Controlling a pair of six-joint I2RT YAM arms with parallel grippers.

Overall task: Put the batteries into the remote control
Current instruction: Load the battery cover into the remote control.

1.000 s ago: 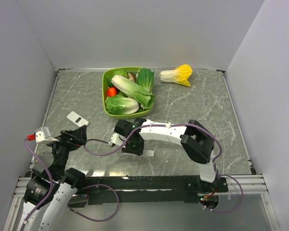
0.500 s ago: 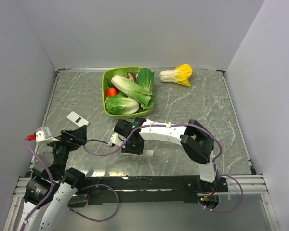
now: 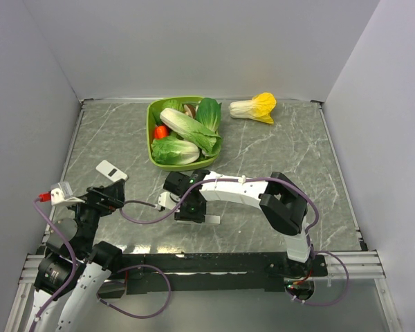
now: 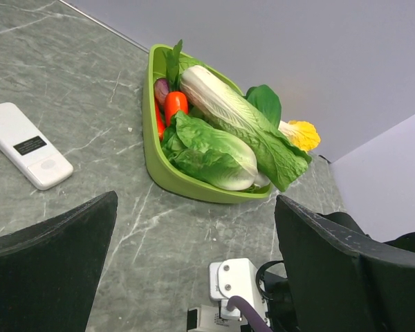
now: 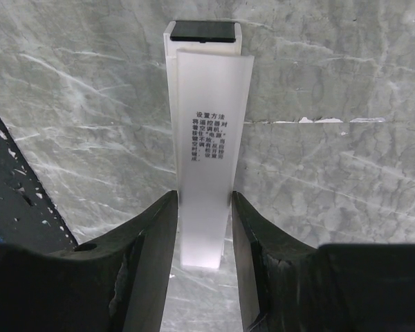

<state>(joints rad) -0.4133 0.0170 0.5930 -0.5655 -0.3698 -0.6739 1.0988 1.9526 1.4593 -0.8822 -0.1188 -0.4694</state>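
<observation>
The remote control (image 5: pixel 206 131) is a slim white bar with a black end and printed text on its white cover; it lies on the grey marble table. My right gripper (image 5: pixel 203 207) is shut on its near end, one finger on each long side. In the top view the right gripper (image 3: pixel 188 206) is low over the table's middle front, and a white end of the remote (image 3: pixel 213 219) shows beside it. My left gripper (image 4: pixel 194 207) is open and empty, at the front left (image 3: pixel 104 197). No green batteries show in any view.
A green bowl (image 3: pixel 152 138) of leafy vegetables stands at the back centre, also in the left wrist view (image 4: pixel 159 166). A yellow-tipped cabbage (image 3: pixel 254 107) lies beside it. A flat white device with a black label (image 4: pixel 28 145) lies at the left (image 3: pixel 111 170). My left wrist's white camera mount with a red plug (image 3: pixel 57 194) sits at the far left.
</observation>
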